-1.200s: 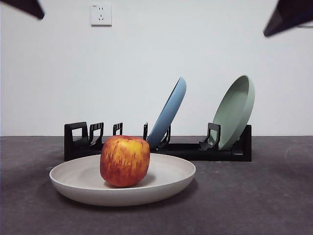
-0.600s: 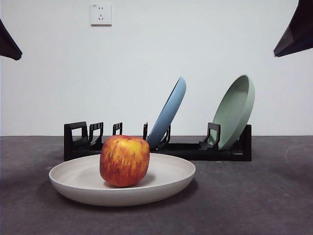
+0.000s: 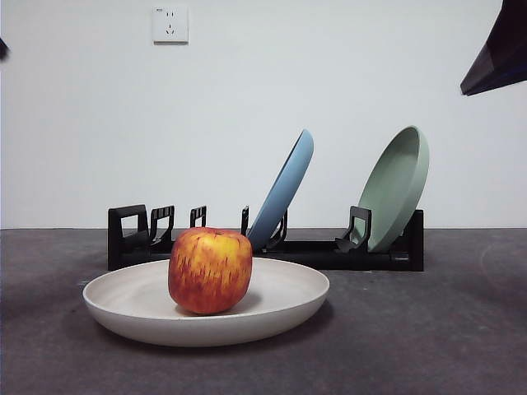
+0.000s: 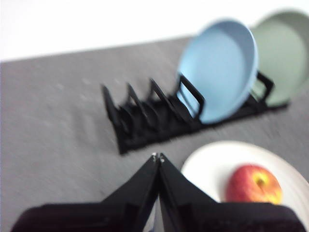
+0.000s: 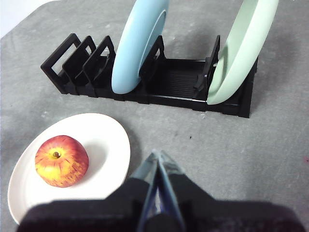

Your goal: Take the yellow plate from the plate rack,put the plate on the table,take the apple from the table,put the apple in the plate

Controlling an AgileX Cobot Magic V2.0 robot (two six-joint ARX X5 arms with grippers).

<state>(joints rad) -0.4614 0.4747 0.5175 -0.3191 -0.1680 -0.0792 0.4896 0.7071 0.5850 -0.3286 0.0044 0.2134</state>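
The red apple with yellow streaks sits in the cream yellow plate, which lies flat on the dark grey table in front of the black plate rack. The apple and plate also show in the right wrist view, and the apple and plate in the left wrist view. My left gripper is shut and empty, held above the table beside the plate. My right gripper is shut and empty, raised in front of the rack. A black tip shows at the front view's top right.
A blue plate and a pale green plate lean in the rack's slots. The rack's left slots hold nothing. A white wall with a socket stands behind.
The black arm tip at the front view's left edge has slid almost out of view. The tip at the top right moved right and lower a second ago, then held. Apple and plate are unmoved.
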